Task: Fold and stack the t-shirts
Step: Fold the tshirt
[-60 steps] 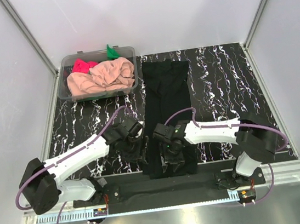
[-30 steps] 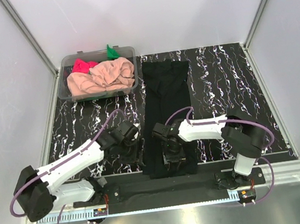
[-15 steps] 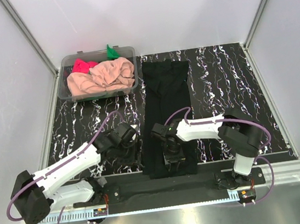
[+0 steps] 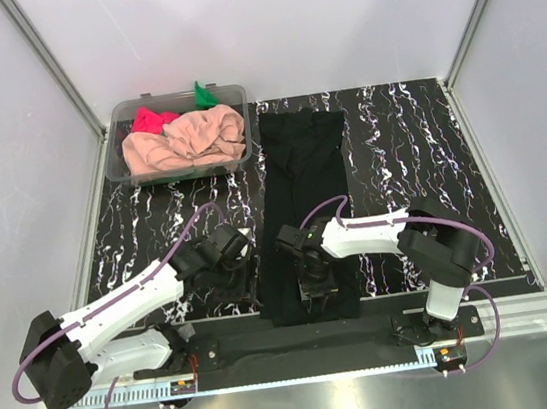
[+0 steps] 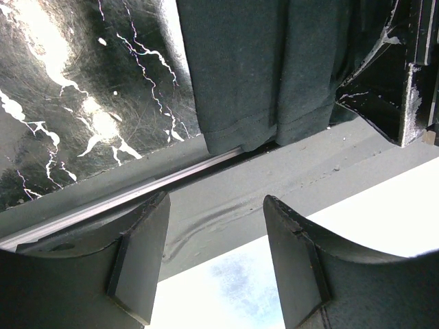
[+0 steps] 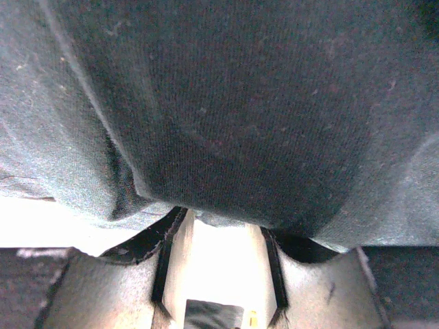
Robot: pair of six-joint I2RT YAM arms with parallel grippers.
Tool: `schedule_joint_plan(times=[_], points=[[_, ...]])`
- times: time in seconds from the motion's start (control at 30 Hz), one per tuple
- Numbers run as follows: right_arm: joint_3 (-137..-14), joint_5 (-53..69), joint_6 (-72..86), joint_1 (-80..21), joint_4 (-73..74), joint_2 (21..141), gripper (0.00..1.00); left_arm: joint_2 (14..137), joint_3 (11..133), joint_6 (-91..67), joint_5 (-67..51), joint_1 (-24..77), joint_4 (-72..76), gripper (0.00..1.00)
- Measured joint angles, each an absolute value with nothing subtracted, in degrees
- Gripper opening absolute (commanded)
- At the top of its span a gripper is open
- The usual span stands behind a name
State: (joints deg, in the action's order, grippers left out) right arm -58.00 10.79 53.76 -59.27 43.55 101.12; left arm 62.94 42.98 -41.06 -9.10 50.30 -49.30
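Left wrist shows black t-shirt (image 5: 274, 68) hem; left claw (image 5: 216, 212) agape.

I note the left gripper (image 4: 247, 284) now sits about as close to the near edge of the table (image 4: 400, 168) as two seconds ago, just beside the black t-shirt (image 4: 300, 161), and its arm has swung leftward. The right gripper (image 4: 318, 294) has sunk lower at the shirt's near end, with the elbow drawn inward. Its jaws are a touch narrower at the hem.
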Motion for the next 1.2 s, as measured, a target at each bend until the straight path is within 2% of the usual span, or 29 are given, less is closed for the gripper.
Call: schedule_joint_plan(times=[0.63, 1.03, 1.2], points=[[-58.24, 10.55, 53.65, -59.24, 44.16, 101.32, 0.38, 62.94, 42.98, -41.06, -8.91, 50.30, -49.47, 0.62], [-59.02, 10.09, 53.06, -59.24, 44.95, 101.34, 0.13, 63.24, 42.98, -41.01, -8.84, 50.30, -49.47, 0.62], [-60.75, 9.91, 52.77, -59.24, 46.30, 101.34, 0.10, 64.27, 42.98, -41.01, -8.82, 50.30, -49.39, 0.62]])
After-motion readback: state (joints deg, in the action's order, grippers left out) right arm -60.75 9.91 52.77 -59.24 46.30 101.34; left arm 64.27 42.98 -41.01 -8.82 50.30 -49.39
